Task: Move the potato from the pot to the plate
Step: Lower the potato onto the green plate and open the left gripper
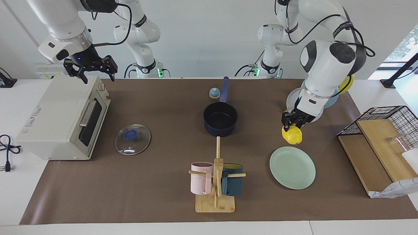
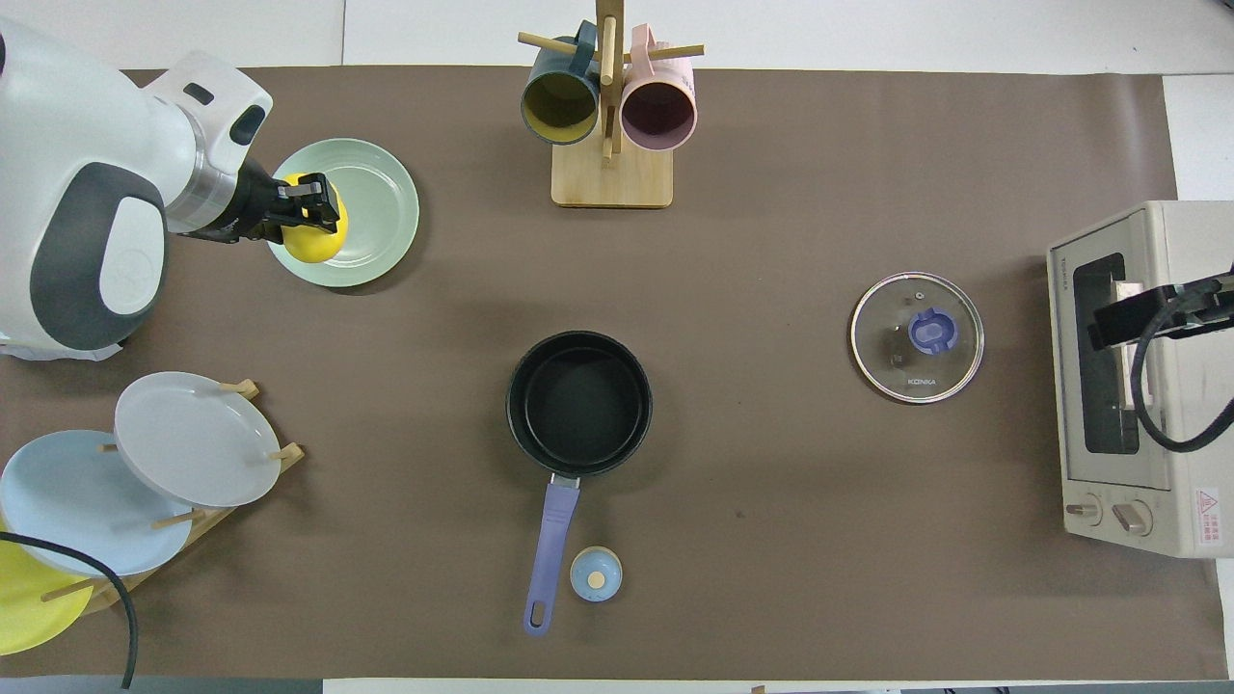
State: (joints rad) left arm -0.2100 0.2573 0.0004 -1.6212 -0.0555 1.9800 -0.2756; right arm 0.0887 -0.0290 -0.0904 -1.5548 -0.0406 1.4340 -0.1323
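Observation:
My left gripper (image 1: 293, 125) is shut on the yellow potato (image 1: 293, 135) and holds it in the air. In the overhead view the gripper (image 2: 310, 204) and the potato (image 2: 310, 241) are over the left edge of the mint-green plate (image 2: 371, 207). The plate (image 1: 292, 168) is bare, toward the left arm's end of the table. The navy pot (image 1: 220, 119) stands mid-table with nothing in it (image 2: 578, 403), its blue handle pointing toward the robots. My right gripper (image 1: 90, 70) is open and waits above the toaster oven (image 1: 62, 117).
A glass lid (image 1: 132, 139) lies between oven and pot. A mug tree (image 1: 215, 182) with two mugs stands farther from the robots than the pot. A small blue knob (image 1: 214, 93) lies by the pot handle. A plate rack (image 2: 145, 463) and a wire basket (image 1: 382, 130) are at the left arm's end.

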